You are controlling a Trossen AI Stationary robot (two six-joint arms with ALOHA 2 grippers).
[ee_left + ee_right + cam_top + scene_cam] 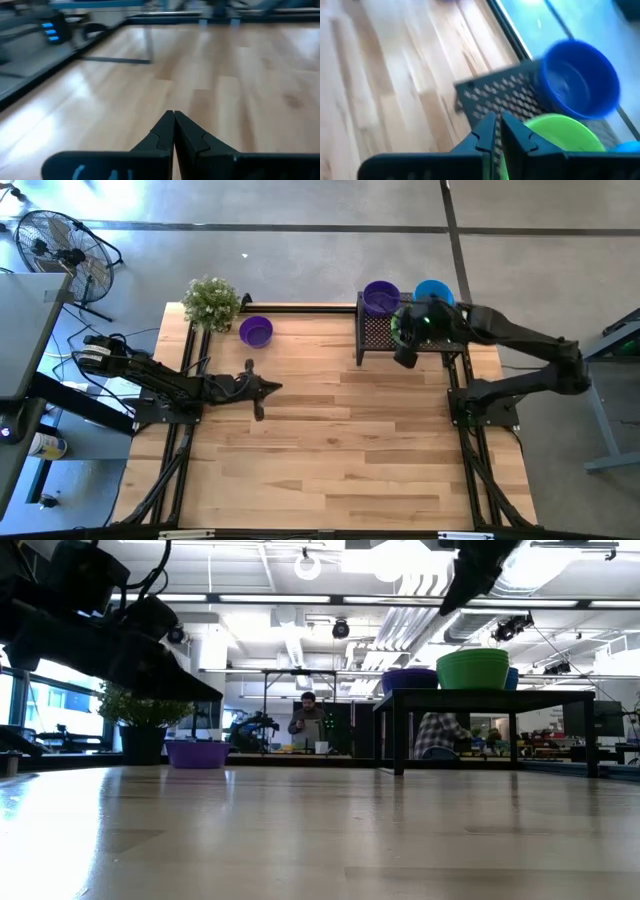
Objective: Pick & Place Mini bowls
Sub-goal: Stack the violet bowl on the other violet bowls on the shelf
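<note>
Pale wooden boards make the counter (330,450), and on its far side stands a black wire-mesh tray (376,332) raised on legs. On this tray the high view shows a small round purple plastic bowl (380,297) and beside it a small round blue plastic bowl (434,291); a bright green plastic bowl (563,132) sits there too, partly hidden under the right arm from above but plain in the low view and the right wrist view. One more small purple plastic bowl (256,331) rests directly on the counter, near a leafy green potted plant (211,302) at the far left corner and well apart from the tray. The right gripper (404,351) hangs over the tray just beside the green bowl; its jaws are nearly together with only a thin gap, and nothing is between them. The left gripper (173,127) hovers low over bare wood at the left side of the counter, with its jaws pressed shut and empty. Beyond the counter, in the low view, a person (308,725) stands far back in the room.
</note>
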